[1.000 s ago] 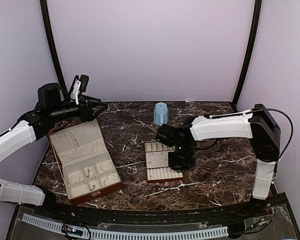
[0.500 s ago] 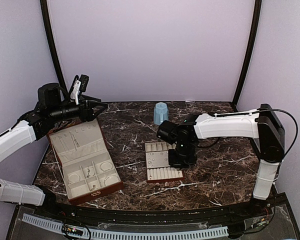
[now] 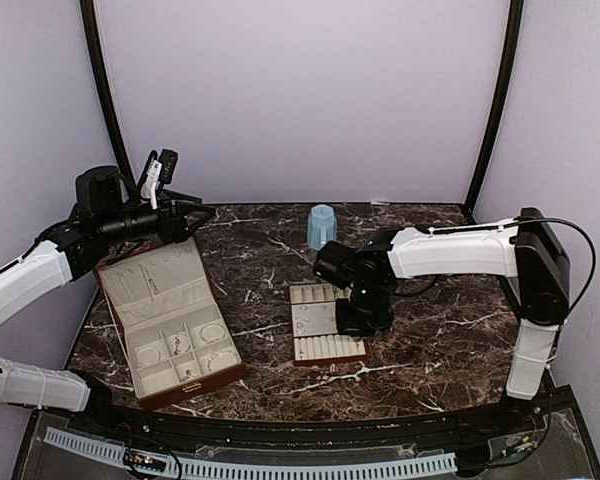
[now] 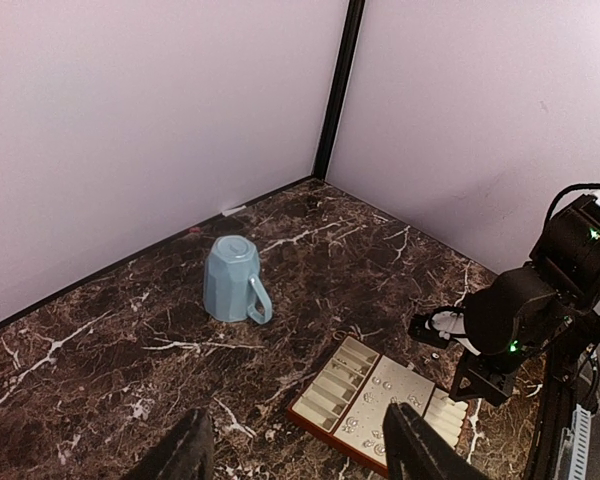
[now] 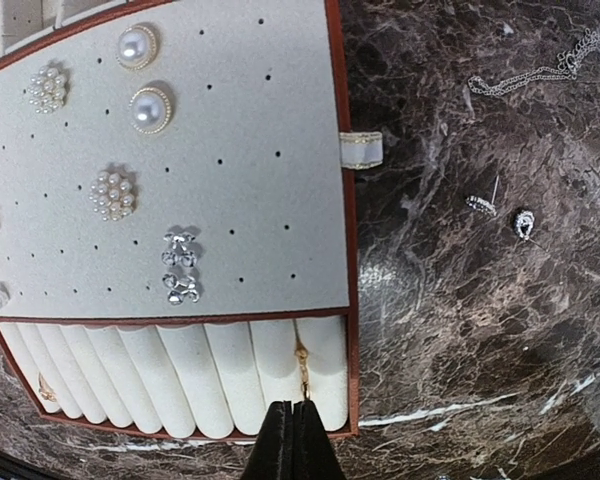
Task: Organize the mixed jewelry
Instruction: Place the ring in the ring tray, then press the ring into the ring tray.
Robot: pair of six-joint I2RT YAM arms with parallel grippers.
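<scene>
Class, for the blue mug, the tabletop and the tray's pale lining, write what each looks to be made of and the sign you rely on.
Blue mug: probably glazed ceramic; it has smooth faceted sides with a soft sheen.
Tabletop: dark brown marble or a marble-look laminate; it shows white veins and glossy reflections.
Tray lining: matte cream, likely a suede-like fabric; it has no shine and rows of small punched holes.

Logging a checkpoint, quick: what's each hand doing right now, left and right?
Left hand: open, holding nothing.
Right hand: closed, with nothing visible between its fingers.
</scene>
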